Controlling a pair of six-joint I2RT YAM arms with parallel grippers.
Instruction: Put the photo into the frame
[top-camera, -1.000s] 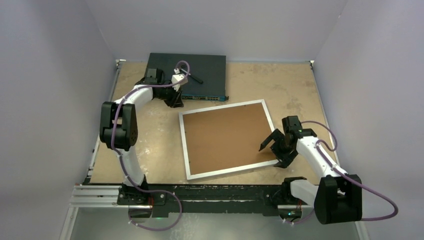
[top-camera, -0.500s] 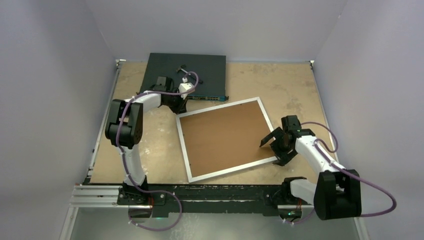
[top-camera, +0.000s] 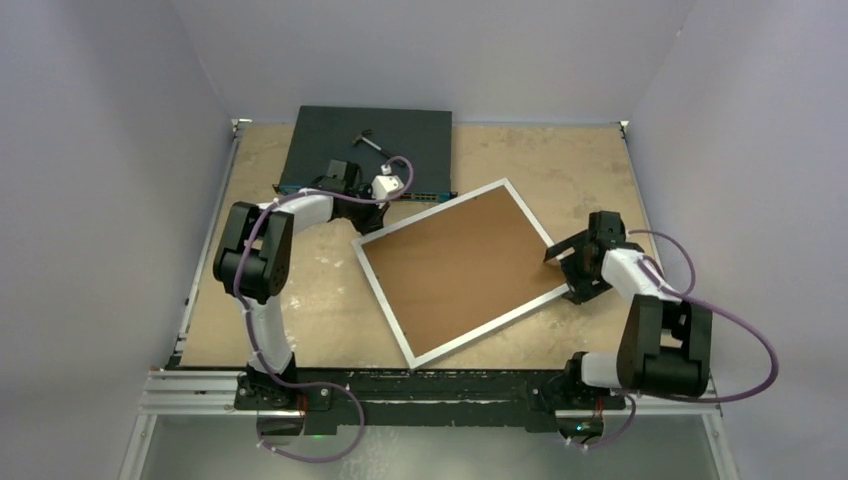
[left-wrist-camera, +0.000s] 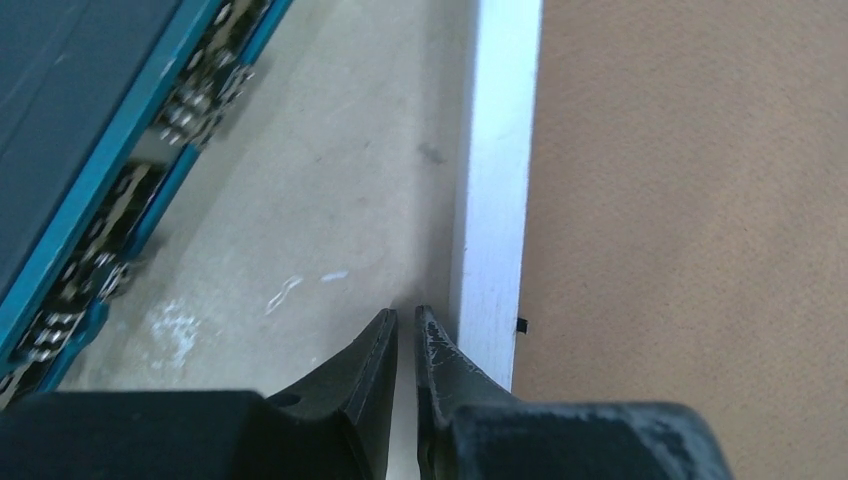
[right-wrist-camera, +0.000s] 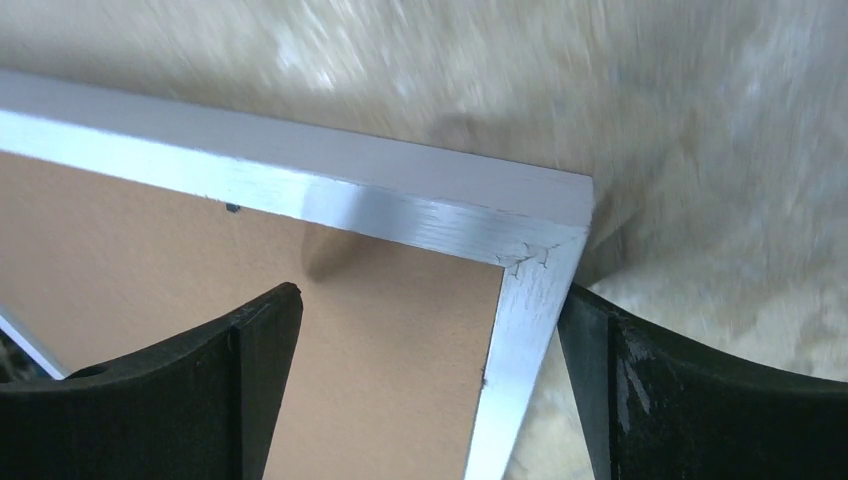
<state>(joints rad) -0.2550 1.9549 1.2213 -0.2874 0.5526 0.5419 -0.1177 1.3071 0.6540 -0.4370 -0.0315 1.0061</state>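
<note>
The frame (top-camera: 490, 326) lies face down and skewed on the table, its white border around a brown backing board (top-camera: 455, 265). The photo is hidden. My left gripper (top-camera: 372, 222) is shut with nothing in it. In the left wrist view it (left-wrist-camera: 405, 315) rests on the table right against the outer side of the frame's border (left-wrist-camera: 495, 200). My right gripper (top-camera: 568, 268) stands open astride the frame's right corner (right-wrist-camera: 350, 195). One of its fingers (right-wrist-camera: 620, 380) touches the border's outer edge and the other (right-wrist-camera: 230, 370) hovers over the backing board (right-wrist-camera: 200, 250).
A dark network switch (top-camera: 320, 140) lies at the back left with a small black tool (top-camera: 368, 140) on top. In the left wrist view its port row (left-wrist-camera: 120, 220) runs close beside the left gripper. Grey walls enclose the table on three sides.
The frame has turned counterclockwise, its right corner swinging away with the right gripper. The left gripper came down from the switch to the frame's far-left corner and closed.
</note>
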